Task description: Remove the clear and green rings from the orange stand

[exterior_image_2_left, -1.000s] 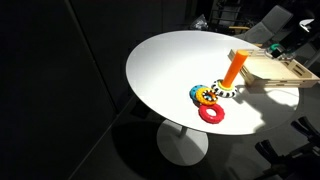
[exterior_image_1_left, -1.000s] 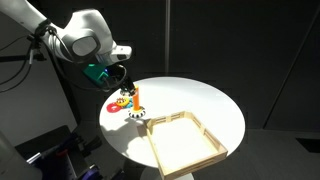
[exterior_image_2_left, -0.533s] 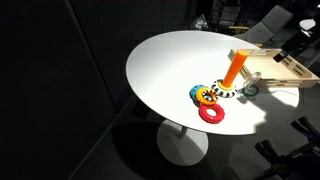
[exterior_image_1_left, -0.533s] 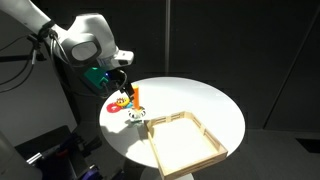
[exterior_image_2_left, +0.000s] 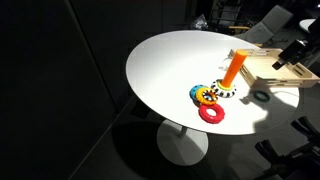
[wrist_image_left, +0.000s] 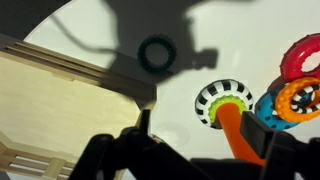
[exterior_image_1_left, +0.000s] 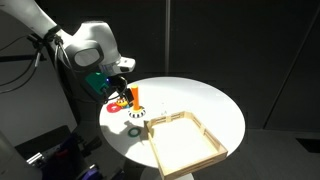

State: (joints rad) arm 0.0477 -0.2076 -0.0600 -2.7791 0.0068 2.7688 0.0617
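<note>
- While the end effector [exterior_image_1_left: 123,93] hangs released and empty by the orange stand [exterior_image_2_left: 233,68], nothing grips the post.
- One small ring [wrist_image_left: 155,54], dark in shadow, lies flat on the bench [exterior_image_2_left: 170,60] near the wooden tray [wrist_image_left: 50,100], apart from the stand.

My pincer [wrist_image_left: 190,165] comes in from the bottom edge as two dark, blurred fingers [wrist_image_left: 100,158] standing wide apart with nothing between the tips. Below lies the white table [wrist_image_left: 250,40], crossed by my own broad shadow [wrist_image_left: 150,20]. In that shadow a small dark ring [wrist_image_left: 155,53], greenish as far as I can tell, lies flat and alone. The wooden tray [wrist_image_left: 60,100] fills the left, its corner near that ring. To the right the orange stand [wrist_image_left: 238,128] rises toward me from a black-and-white striped ring [wrist_image_left: 222,100]. Just beside it lie an orange ring [wrist_image_left: 298,98] over a blue one, and a red-pink ring [wrist_image_left: 300,55] touching them.
</note>
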